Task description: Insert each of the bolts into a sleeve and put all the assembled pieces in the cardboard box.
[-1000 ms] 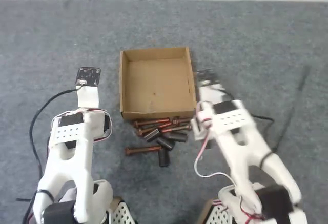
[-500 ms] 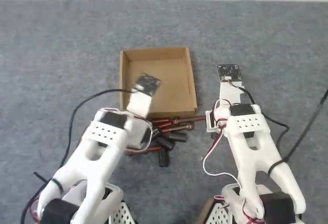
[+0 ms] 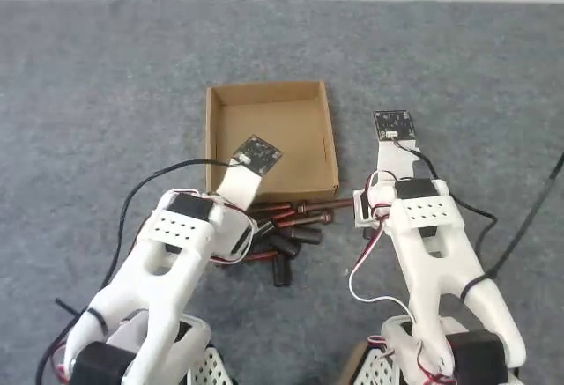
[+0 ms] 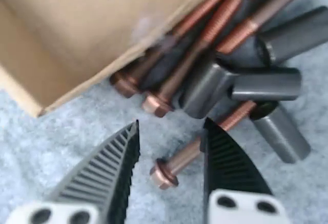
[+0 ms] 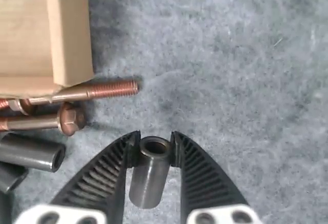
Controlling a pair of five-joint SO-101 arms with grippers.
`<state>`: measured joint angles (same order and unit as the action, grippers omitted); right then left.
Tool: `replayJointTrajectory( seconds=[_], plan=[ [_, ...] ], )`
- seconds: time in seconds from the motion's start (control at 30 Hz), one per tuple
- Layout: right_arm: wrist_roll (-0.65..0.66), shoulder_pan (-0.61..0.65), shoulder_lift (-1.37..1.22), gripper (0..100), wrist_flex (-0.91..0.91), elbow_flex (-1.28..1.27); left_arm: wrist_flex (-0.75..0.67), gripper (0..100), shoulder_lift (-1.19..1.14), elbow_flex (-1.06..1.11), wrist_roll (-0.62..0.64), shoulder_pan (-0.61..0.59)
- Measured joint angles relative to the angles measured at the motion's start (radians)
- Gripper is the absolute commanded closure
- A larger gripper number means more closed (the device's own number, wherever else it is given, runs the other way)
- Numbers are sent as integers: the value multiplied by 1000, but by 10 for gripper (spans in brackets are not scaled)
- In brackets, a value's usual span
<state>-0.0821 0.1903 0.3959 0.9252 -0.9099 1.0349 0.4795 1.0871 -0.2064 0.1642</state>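
Observation:
Copper bolts and dark sleeves lie in a pile on the carpet at the front edge of the open cardboard box. My left gripper is open just above the carpet at the pile's near side. One bolt lies between its fingers, with its head toward the wrist. Beyond it lie more bolts and sleeves against the box wall. My right gripper is shut on a dark sleeve, held off the box's front right corner.
Two bolts and a sleeve lie beside the box corner near my right gripper. Grey carpet surrounds the box on all sides. The left arm covers the pile's left part, and the right arm stands right of it.
The left arm swung from left of the box over to the pile and came down on a bolt. The right arm drew back to the right with its sleeve, then kept still.

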Motion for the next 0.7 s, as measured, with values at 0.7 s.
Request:
replayJointTrajectory(
  seconds=[0.7],
  plan=[
    [0,0,0,991,0,0,51,820,35,28,-187,-100]
  ],
)
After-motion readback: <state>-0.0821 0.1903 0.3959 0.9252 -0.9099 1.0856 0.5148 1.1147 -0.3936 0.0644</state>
